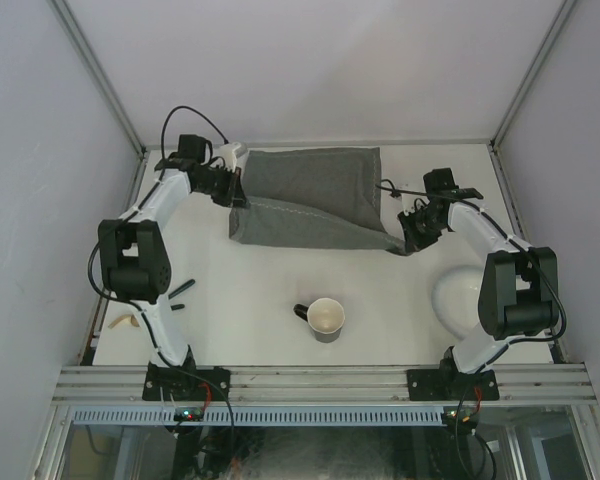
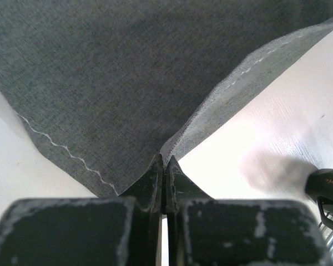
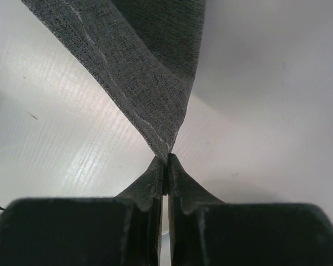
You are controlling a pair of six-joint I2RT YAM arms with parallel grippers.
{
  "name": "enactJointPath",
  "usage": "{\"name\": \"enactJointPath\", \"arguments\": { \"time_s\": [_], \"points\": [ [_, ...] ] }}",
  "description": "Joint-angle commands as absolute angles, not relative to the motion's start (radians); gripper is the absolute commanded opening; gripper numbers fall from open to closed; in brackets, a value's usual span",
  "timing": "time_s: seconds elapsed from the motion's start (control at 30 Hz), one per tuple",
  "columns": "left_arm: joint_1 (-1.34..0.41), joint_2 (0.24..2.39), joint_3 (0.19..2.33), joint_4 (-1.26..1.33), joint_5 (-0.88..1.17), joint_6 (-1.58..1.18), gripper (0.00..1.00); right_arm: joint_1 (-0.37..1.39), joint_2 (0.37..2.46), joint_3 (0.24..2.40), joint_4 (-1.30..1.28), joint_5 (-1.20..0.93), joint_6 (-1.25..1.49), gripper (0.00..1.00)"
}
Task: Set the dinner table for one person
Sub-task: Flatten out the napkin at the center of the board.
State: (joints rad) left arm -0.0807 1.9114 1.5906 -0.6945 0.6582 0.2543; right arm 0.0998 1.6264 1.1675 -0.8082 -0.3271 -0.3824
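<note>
**Inspector:** As seen from above, where does the table [image 1: 250, 290] sit, and what is on it?

**Assistant:** It fills the booth floor, with the arm bases at its near edge. A grey mat [image 1: 310, 200] lies creased across the far half. A cup [image 1: 326, 318] stands near the centre, and a white dish [image 1: 456, 290] sits partly under the right arm.

**Inspector:** Grippers, same view?

**Assistant:** Left gripper [image 1: 238, 193] at the mat's left edge, right gripper [image 1: 408, 240] at its near right corner. Jaw state not readable here.

**Inspector:** Left wrist view?

**Assistant:** Left gripper [image 2: 164, 164] fully closed, pinching a corner of the mat [image 2: 127, 72]. Bare table [image 2: 277, 138] beside it.

**Inspector:** Right wrist view?

**Assistant:** Right gripper [image 3: 166, 162] likewise closed tight on a corner of the mat [image 3: 150, 72]. The cloth narrows to a folded point at the jaws, with table [image 3: 55, 111] on both sides
</note>
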Motion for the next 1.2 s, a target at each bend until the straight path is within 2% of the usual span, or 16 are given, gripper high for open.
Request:
{"name": "enactJointPath", "arguments": {
  "time_s": [0.0, 0.4, 0.6, 0.7, 0.9, 1.17],
  "points": [
    [-0.082, 1.858, 1.551, -0.660, 0.666, 0.237, 0.00, 0.105, 1.615, 1.194, -0.782, -0.286, -0.447, 0.00],
    [-0.072, 1.863, 1.553, -0.656, 0.670, 0.223, 0.00, 0.328, 1.681, 1.189, -0.783, -0.301, -0.414, 0.00],
    [-0.064, 1.840, 1.577, -0.650, 0.638, 0.203, 0.00, 0.334, 1.678, 1.218, -0.721, -0.236, -0.407, 0.00],
    [-0.045, 1.805, 1.637, -0.635, 0.606, 0.167, 0.00, 0.302, 1.648, 1.312, -0.727, -0.159, -0.441, 0.00],
    [0.030, 1.721, 1.752, -0.550, 0.527, 0.041, 0.00, 0.173, 1.661, 1.669, -0.897, -0.121, -0.490, 0.00],
    [0.108, 1.508, 1.723, -0.462, 0.476, -0.032, 0.00, 0.115, 1.486, 1.833, -0.923, -0.148, -0.428, 0.00]
  ]
}}
